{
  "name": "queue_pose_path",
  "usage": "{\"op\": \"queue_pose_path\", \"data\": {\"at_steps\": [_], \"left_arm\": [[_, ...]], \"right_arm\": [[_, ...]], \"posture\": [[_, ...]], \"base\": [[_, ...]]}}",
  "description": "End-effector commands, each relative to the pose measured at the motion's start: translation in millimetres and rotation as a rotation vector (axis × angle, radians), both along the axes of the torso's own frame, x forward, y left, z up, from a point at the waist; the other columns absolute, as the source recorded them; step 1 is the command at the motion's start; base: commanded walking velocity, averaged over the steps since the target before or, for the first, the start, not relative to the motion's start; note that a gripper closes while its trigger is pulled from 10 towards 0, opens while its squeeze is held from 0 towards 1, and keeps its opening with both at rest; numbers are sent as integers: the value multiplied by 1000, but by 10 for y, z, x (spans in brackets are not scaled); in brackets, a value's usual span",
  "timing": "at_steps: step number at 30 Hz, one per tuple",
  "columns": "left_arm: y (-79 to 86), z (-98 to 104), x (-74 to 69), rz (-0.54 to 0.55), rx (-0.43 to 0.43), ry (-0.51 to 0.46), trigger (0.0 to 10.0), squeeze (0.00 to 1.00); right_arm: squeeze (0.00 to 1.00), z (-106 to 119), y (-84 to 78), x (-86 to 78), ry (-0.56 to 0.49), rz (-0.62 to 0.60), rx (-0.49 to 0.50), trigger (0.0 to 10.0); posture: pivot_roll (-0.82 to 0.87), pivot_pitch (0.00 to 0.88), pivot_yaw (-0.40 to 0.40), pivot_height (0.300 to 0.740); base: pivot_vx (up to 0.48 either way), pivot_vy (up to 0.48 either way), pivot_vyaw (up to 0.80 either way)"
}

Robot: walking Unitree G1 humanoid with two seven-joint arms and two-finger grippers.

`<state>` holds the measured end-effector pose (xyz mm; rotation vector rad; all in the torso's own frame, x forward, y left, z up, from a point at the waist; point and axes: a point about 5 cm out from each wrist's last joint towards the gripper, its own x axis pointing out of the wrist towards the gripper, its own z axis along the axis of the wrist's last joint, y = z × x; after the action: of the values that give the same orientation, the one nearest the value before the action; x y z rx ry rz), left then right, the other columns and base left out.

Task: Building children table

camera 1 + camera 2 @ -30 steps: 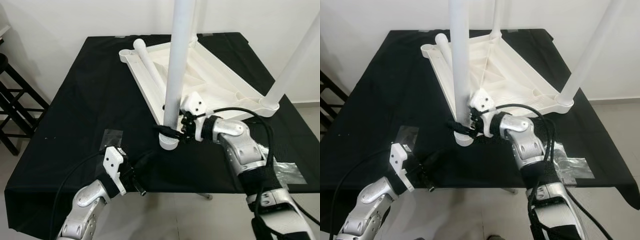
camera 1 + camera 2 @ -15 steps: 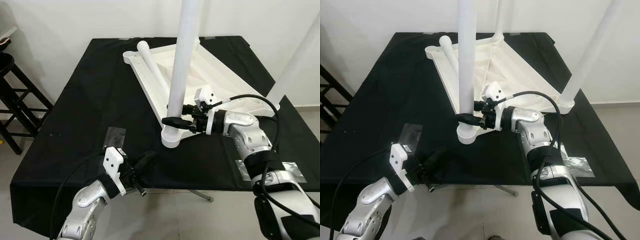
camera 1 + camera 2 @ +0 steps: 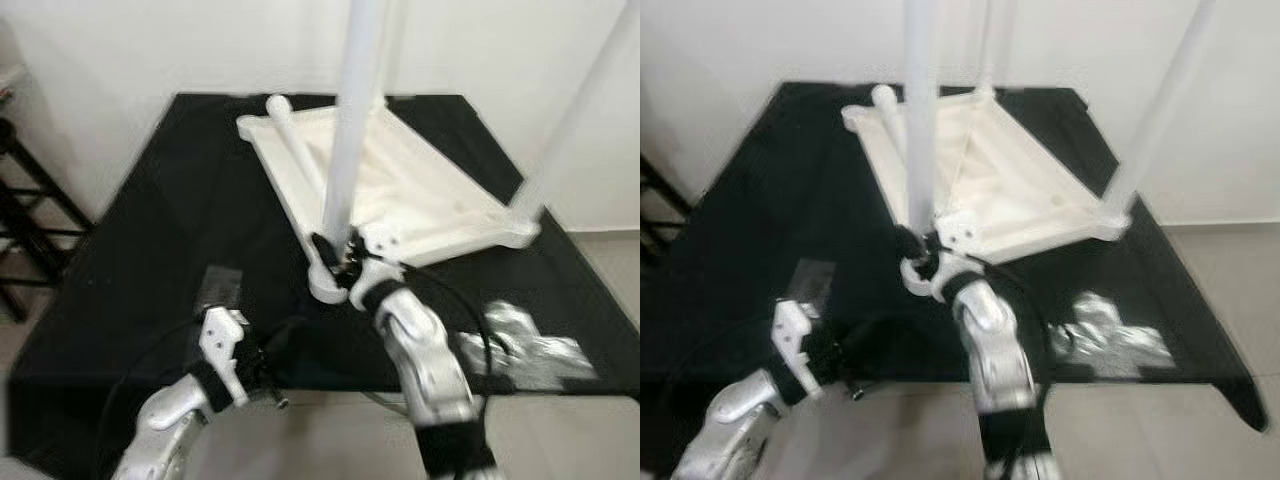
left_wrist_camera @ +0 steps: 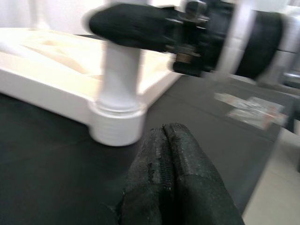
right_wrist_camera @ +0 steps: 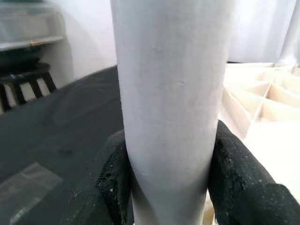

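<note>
We see a white plastic children's tabletop (image 3: 400, 195) lying upside down on a table draped in black cloth (image 3: 170, 230), near its middle. Three white round legs stand up from its corners: the near leg (image 3: 345, 140), a far leg (image 3: 985, 50) and one at the right corner (image 3: 575, 120). A fourth loose white tube (image 3: 295, 150) lies along the tabletop's left edge. Our right pincer (image 3: 335, 258) is clenched on the near leg just above its socket (image 3: 325, 288); in the right wrist view one black finger (image 5: 115, 173) presses each side of the leg. Our left pincer (image 4: 166, 164) hangs at the table's front edge with its fingers pressed together on nothing, pointing toward that socket. Patches of shiny tape (image 3: 525, 340) sit on the cloth to the right. The head views are blurred.
</note>
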<state>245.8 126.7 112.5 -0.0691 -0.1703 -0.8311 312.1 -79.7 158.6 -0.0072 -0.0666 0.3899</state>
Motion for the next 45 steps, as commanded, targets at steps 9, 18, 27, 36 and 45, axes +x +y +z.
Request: {"op": "queue_pose_path", "data": {"at_steps": [9, 18, 27, 36, 45], "left_arm": [[30, -7, -3, 3, 18, 0, 10000, 0], [9, -14, 9, -6, 14, 5, 10000, 0], [-12, -29, 22, -6, 13, 6, 10000, 0], [-20, -41, 14, -8, 16, 6, 10000, 0], [-12, -32, 3, -11, 12, 6, 10000, 0]], "right_arm": [[0, -236, 82, 115, 129, 141, -77, 10000], [35, 298, 27, 138, -6, 525, -69, 10000], [0, 388, -265, 385, 11, 759, -203, 10000], [0, 425, -385, 482, 67, 835, -137, 0], [0, 95, -509, 442, 119, 608, -197, 0]], "posture": [[46, 136, -9, 740], [41, 129, -11, 740], [50, 111, -16, 740], [56, 102, -16, 740], [43, 116, -18, 740]], "base": [[0, 0, 0], [0, 0, 0], [0, 0, 0], [0, 0, 0], [0, 0, 0]]}}
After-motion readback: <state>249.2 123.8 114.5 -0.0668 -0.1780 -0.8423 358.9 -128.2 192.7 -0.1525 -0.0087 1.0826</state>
